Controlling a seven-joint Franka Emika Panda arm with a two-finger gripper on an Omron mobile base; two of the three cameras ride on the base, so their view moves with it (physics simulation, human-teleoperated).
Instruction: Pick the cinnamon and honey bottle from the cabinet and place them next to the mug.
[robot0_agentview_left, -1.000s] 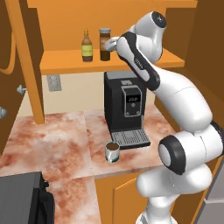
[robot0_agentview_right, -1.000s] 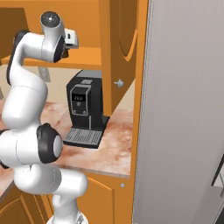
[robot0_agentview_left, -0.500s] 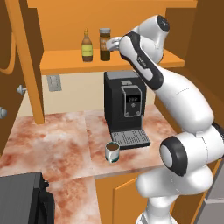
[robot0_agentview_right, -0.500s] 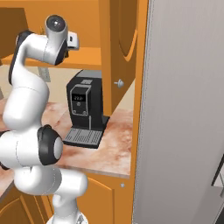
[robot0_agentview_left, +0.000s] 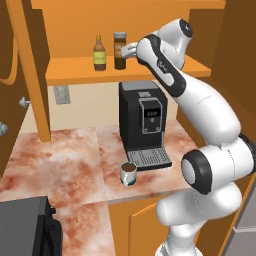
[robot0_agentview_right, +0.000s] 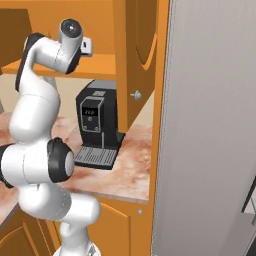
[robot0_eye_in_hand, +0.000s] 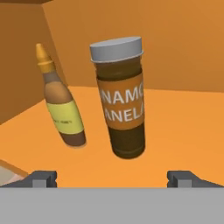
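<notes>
Cinnamon (robot0_eye_in_hand: 121, 103) and honey bottle (robot0_eye_in_hand: 61, 105) upright in cabinet (robot0_agentview_left: 150, 70)

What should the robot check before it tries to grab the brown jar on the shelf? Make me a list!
1. Fingers open wide enough for the jar: ok, both tips stand far apart.
2. Cinnamon lined up between the tips: ok, it sits roughly centred in the hand view.
3. Cinnamon standing upright on the cabinet shelf: ok.
4. Honey bottle out of the way: ok, it stands apart, beside the jar.
5. Fingers already around the jar: not ok, it is ahead of the tips.
6. Free spot beside the mug on the counter: ok.
</notes>
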